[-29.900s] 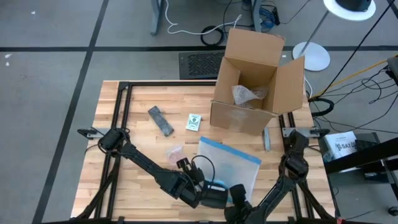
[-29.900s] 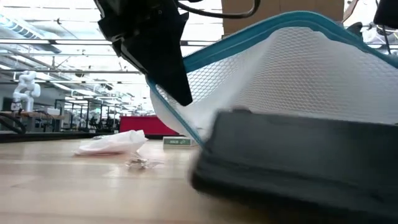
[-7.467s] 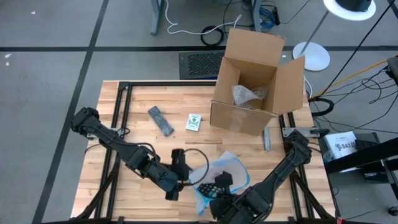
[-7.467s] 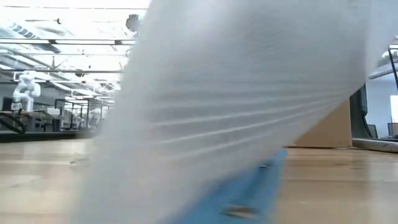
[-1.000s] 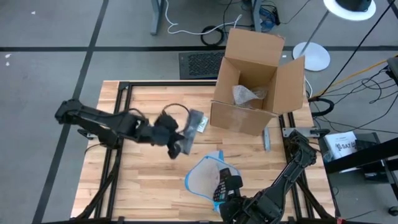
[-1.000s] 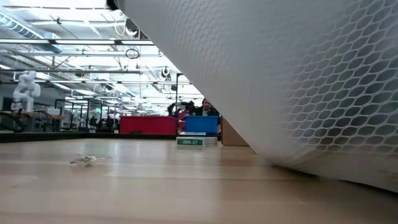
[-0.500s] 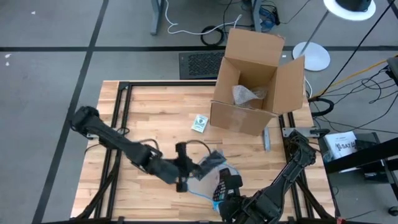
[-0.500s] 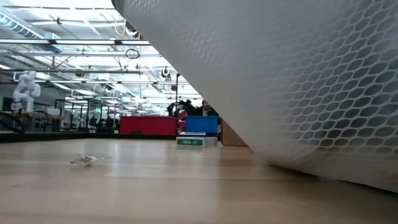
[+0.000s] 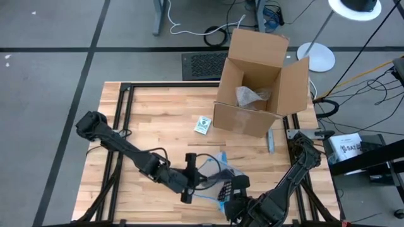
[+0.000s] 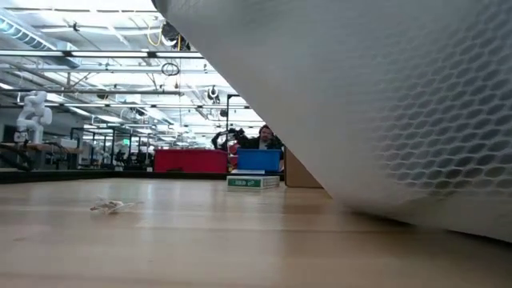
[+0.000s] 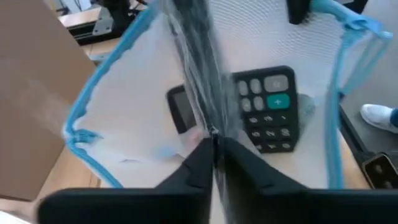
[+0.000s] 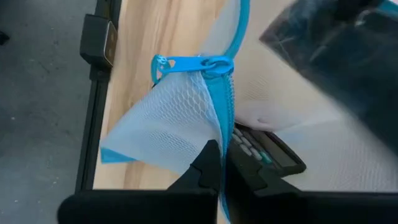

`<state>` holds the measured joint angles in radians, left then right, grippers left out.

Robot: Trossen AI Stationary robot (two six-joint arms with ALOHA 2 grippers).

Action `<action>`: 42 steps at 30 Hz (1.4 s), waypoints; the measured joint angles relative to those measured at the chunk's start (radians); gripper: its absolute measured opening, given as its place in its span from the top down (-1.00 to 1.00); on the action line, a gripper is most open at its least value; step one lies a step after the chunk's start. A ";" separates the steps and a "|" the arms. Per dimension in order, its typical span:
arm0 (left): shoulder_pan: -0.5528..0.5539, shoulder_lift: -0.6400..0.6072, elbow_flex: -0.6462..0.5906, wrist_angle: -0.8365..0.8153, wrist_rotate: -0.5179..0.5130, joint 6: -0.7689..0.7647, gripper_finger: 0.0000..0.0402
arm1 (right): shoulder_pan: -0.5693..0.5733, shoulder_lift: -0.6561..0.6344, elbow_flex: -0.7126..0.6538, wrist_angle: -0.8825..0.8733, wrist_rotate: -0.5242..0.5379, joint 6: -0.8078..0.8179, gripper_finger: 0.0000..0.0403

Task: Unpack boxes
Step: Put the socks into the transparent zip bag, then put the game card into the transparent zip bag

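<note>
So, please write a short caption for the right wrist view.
Right gripper pinches the blue-edged mesh pouch near its zipper, a calculator inside.

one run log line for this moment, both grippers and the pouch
left gripper: pinching dark strip in pouch mouth | right gripper: shut on mesh pouch edge | calculator: inside pouch | box: open

Carton [image 9: 255, 85] at table's [image 9: 151, 126] far right; small packet [image 9: 202, 125] just left of carton; pouch [image 9: 218, 173] nearer front, calculator [image 11: 270, 109] inside.

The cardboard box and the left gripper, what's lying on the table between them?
In the high view, a small green-and-white packet lies on the wood between the cardboard box and the left gripper; the rest is bare table.
</note>
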<state>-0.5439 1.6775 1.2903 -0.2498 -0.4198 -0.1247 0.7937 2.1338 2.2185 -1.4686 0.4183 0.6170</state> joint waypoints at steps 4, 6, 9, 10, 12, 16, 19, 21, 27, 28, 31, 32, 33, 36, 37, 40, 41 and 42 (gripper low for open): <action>0.000 0.000 0.000 -0.032 -0.004 -0.075 0.37 | 0.000 0.000 0.000 0.001 0.002 0.000 1.00; 0.002 0.000 0.000 -0.028 -0.014 -0.082 0.14 | 0.000 0.000 0.000 0.001 0.003 0.005 1.00; 0.000 0.000 0.000 -0.013 -0.029 -0.067 -0.19 | 0.001 0.000 0.000 -0.002 0.002 0.024 1.00; -0.003 -0.003 0.000 -0.008 -0.032 -0.049 -0.26 | 0.004 0.000 0.000 -0.007 0.002 0.032 1.00; -0.016 -0.009 0.000 0.024 -0.044 -0.011 -0.34 | 0.011 0.000 0.000 -0.021 0.003 0.048 1.00; -0.038 -0.033 0.008 0.054 -0.151 0.047 -0.36 | 0.035 -0.001 0.000 -0.058 0.005 0.102 1.00; -0.031 -0.064 0.019 -0.046 -0.277 0.039 -0.36 | 0.055 -0.010 0.000 -0.089 0.009 0.163 1.00; -0.009 -0.082 0.020 -0.124 -0.293 -0.015 -0.36 | 0.073 -0.017 0.000 -0.108 0.023 0.209 1.00; 0.074 -0.096 0.018 -0.390 -0.260 -0.186 -0.36 | 0.130 -0.055 0.000 -0.104 0.055 0.314 1.00; 0.088 -0.092 0.013 -0.402 -0.243 -0.198 -0.36 | 0.137 -0.061 0.000 -0.104 0.055 0.330 1.00; 0.123 -0.075 -0.015 -0.397 -0.187 -0.185 -0.36 | 0.154 -0.067 0.000 -0.103 0.047 0.377 1.00; 0.133 -0.067 -0.030 -0.387 -0.185 -0.176 -0.36 | 0.159 -0.069 0.000 -0.103 0.039 0.388 1.00; 0.144 -0.060 -0.044 -0.375 -0.182 -0.161 -0.36 | 0.162 -0.070 0.000 -0.103 0.026 0.398 1.00; 0.181 -0.035 -0.079 -0.356 -0.182 -0.158 -0.36 | 0.174 -0.072 0.000 -0.103 -0.009 0.428 1.00; 0.191 -0.022 -0.085 -0.353 -0.182 -0.159 -0.36 | 0.178 -0.072 0.000 -0.102 -0.017 0.437 1.00; 0.222 0.019 -0.091 -0.358 -0.212 -0.157 -0.36 | 0.194 -0.072 0.000 -0.103 -0.026 0.474 1.00; 0.233 0.030 -0.091 -0.358 -0.230 -0.155 -0.36 | 0.202 -0.072 0.000 -0.103 -0.027 0.485 1.00; 0.245 0.041 -0.091 -0.356 -0.243 -0.174 -0.36 | 0.210 -0.072 0.000 -0.102 -0.027 0.495 1.00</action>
<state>-0.2991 1.7182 1.1995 -0.6057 -0.6626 -0.2987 1.0037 2.0621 2.2185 -1.5711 0.3909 1.1119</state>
